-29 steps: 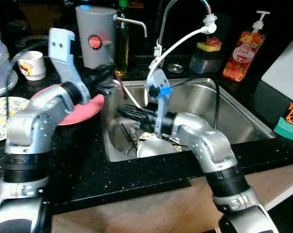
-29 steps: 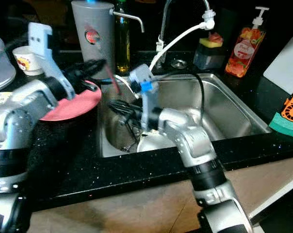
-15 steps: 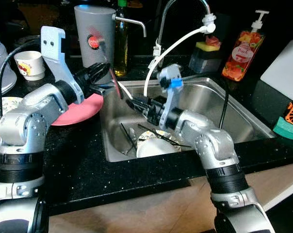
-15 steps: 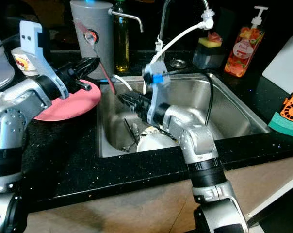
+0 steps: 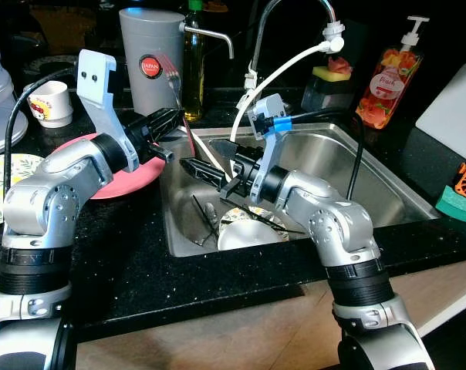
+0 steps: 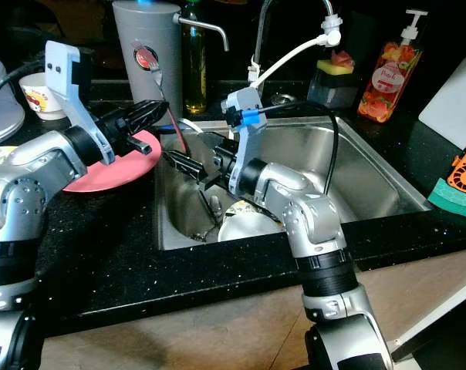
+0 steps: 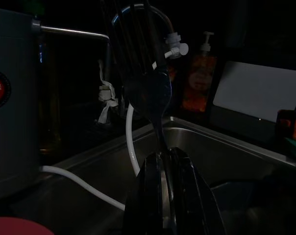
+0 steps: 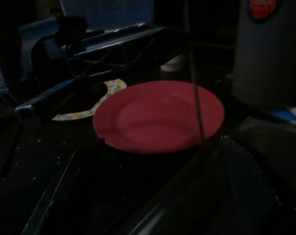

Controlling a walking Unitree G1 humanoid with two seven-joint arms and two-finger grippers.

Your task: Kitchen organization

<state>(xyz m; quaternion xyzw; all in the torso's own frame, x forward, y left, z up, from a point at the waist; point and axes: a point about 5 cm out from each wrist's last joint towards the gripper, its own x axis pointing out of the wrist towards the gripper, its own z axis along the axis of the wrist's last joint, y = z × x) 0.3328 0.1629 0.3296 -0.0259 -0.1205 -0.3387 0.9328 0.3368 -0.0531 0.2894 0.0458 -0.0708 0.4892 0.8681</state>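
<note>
My left gripper (image 5: 168,123) hovers over the sink's left rim, shut on a metal fork (image 5: 173,77). The fork stands nearly upright, tines up in front of the grey canister (image 5: 150,55). The left wrist view has the fork (image 7: 155,93) clamped between the black fingers (image 7: 143,196). My right gripper (image 5: 196,169) is above the steel sink (image 5: 387,189), pointing left just below the fork's lower end. Its fingers (image 8: 64,191) are spread open and hold nothing. A red plate (image 5: 133,176) lies on the counter left of the sink.
A white bowl (image 5: 239,233), a patterned plate and dark utensils lie in the sink bottom. A faucet with a white hose (image 5: 283,71), an oil bottle (image 5: 193,65), a sponge holder (image 5: 329,83) and a soap bottle (image 5: 383,81) line the back. A white cup (image 5: 51,102) stands far left.
My right gripper rose a little and stayed near the fork. My left gripper stayed over the rim, and the fork now stands more upright.
</note>
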